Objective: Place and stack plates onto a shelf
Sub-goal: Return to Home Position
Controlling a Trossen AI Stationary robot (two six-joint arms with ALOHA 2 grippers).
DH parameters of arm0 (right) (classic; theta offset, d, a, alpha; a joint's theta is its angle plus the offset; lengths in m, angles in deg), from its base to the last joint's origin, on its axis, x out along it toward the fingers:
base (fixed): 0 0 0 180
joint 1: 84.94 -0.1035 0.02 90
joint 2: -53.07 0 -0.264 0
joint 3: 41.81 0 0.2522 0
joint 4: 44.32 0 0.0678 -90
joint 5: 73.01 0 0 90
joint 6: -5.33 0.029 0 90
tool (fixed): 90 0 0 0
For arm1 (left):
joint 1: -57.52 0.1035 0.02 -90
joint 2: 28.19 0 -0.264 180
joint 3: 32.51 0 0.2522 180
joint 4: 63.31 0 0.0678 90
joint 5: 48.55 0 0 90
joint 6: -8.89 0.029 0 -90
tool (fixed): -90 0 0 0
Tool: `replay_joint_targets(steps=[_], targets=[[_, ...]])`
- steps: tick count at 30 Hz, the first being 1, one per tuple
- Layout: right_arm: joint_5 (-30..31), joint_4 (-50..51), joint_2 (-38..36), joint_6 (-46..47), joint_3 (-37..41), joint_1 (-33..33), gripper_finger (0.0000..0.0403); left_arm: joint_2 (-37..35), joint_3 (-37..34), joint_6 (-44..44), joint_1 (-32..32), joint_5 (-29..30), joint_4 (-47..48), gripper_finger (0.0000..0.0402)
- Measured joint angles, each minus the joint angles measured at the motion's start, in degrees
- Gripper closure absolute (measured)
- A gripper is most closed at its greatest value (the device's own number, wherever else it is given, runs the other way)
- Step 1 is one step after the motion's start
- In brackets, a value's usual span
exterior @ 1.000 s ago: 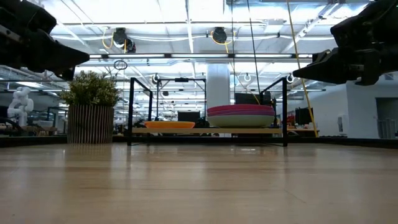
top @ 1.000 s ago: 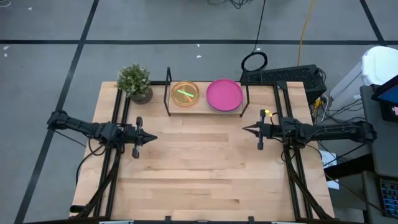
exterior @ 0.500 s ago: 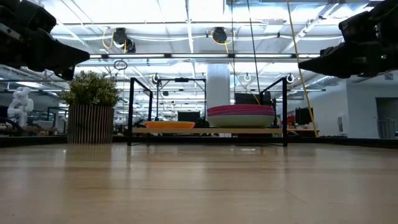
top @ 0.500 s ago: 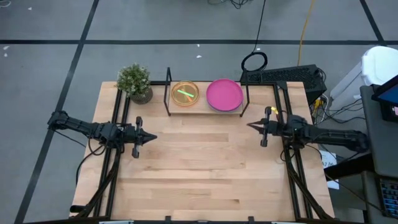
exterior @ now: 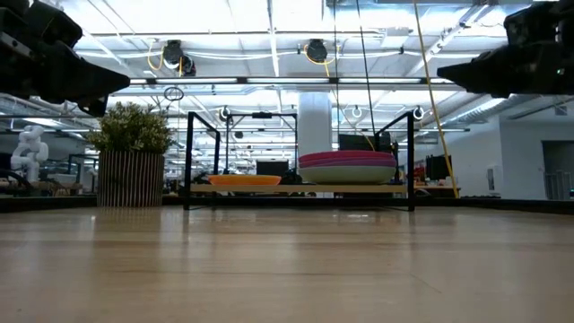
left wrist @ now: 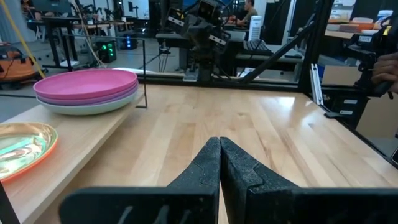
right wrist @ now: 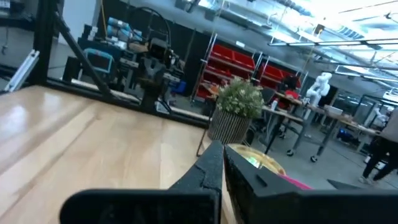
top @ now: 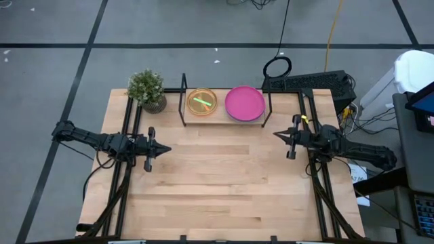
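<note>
- Left hand (top: 165, 150) hovers above the left side of the desk (top: 217, 190), well apart from the shelf (top: 221, 116). Its two fingers (left wrist: 208, 163) are pressed together and hold nothing.
- Right hand (top: 277, 135) hangs above the right side of the desk, near the right end of the shelf. Its fingers (right wrist: 211, 163) are also together and empty.
- The plates (exterior: 347, 166) lie on the shelf at the far edge of the desk, in two piles side by side.
- In the left pile a lime-green strip (top: 201, 103) lies inside an orange plate (top: 192, 95).
- In the right pile a magenta plate (top: 245, 102) is on top, with a purple plate (left wrist: 93, 98) under it.
- A potted plant (top: 146, 89) stands just beside the left end of the shelf.
</note>
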State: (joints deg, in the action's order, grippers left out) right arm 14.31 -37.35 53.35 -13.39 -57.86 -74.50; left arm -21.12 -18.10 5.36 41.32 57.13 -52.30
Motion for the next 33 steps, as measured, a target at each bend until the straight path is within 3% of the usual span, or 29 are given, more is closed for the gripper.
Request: replay_joint_targets(steps=[10,20,33], targets=[[4.81,1.25,-0.14,5.97,0.00,0.00,0.0403,0.02,0.00,0.12,-0.01,0.00,0.01,0.0399],[-0.34,4.29,-0.15,10.80,1.49,-3.43,0.0403,0.02,0.00,0.21,-0.01,0.15,0.01,0.0399],[2.60,4.94,-0.14,12.22,1.46,-8.86,0.0403,0.02,0.00,-0.04,0.06,0.44,0.00,0.0399]])
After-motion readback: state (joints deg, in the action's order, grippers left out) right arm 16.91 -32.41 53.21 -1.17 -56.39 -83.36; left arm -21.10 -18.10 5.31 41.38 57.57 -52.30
